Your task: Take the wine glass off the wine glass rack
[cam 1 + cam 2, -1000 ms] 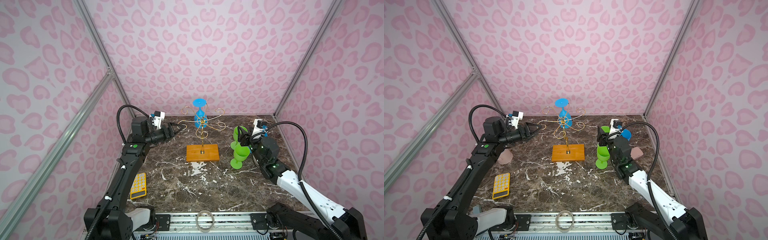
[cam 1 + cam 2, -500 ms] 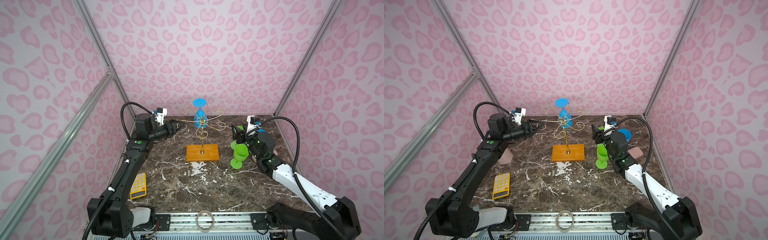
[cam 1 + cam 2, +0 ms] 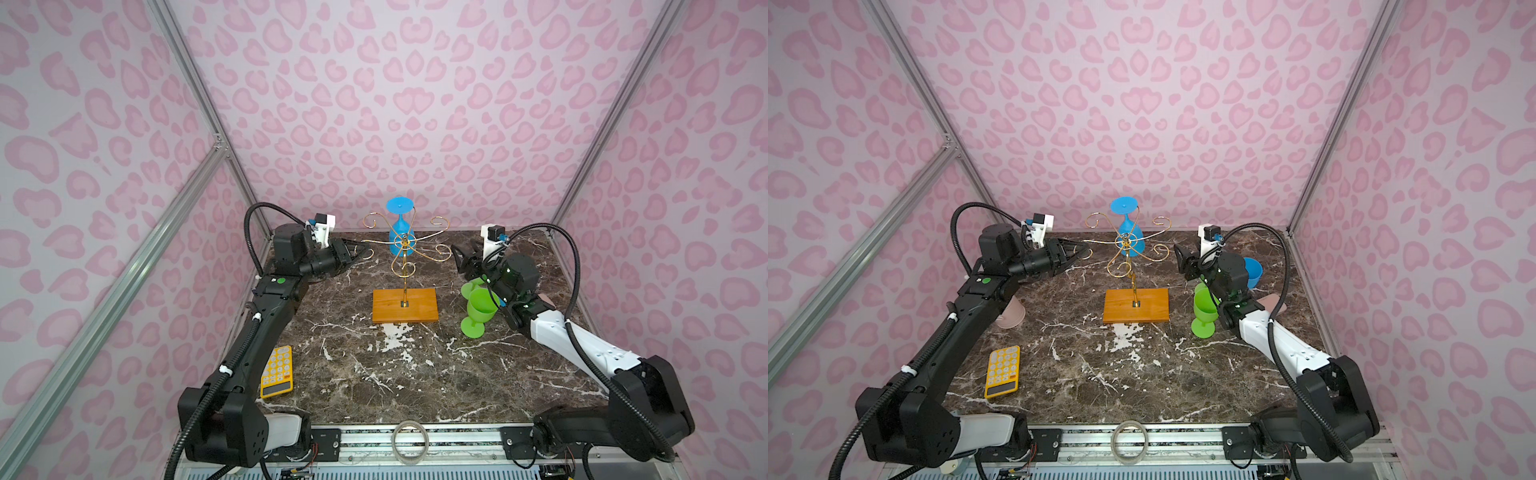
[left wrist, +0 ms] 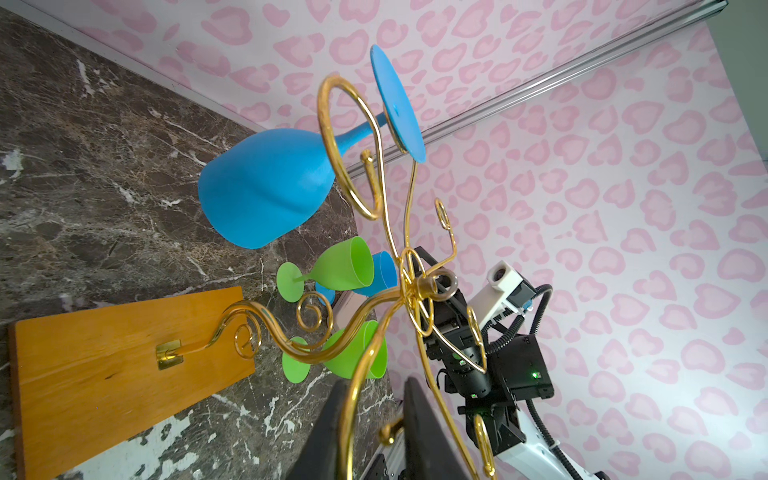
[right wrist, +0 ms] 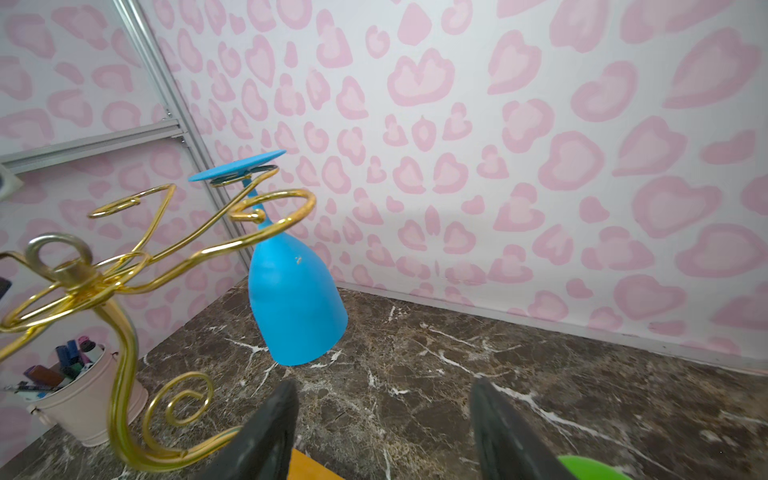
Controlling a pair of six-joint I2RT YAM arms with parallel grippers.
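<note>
A blue wine glass (image 3: 400,232) (image 3: 1129,235) (image 4: 266,191) (image 5: 295,307) hangs upside down from a rear arm of the wine glass rack (image 3: 405,305) (image 3: 1136,307) (image 4: 124,365) (image 5: 120,374), gold wire on an orange wooden base. My left gripper (image 3: 361,253) (image 3: 1081,251) (image 4: 376,386) is at the rack's left scroll arm, jaws narrowed onto the curled wire end. My right gripper (image 3: 459,253) (image 3: 1179,255) (image 5: 384,386) hovers to the right of the rack, open and holding nothing, facing the blue glass.
Two green glasses (image 3: 480,307) (image 3: 1204,309) stand under the right arm, with a blue cup (image 3: 1252,270) behind them. A pink bucket (image 3: 1011,313) of markers sits by the left arm. A yellow calculator (image 3: 277,371) lies front left, and a tape roll (image 3: 410,440) lies on the front rail.
The left jaws have narrowed from wide open onto the rack's left scroll arm. The right gripper has swung toward the rack.
</note>
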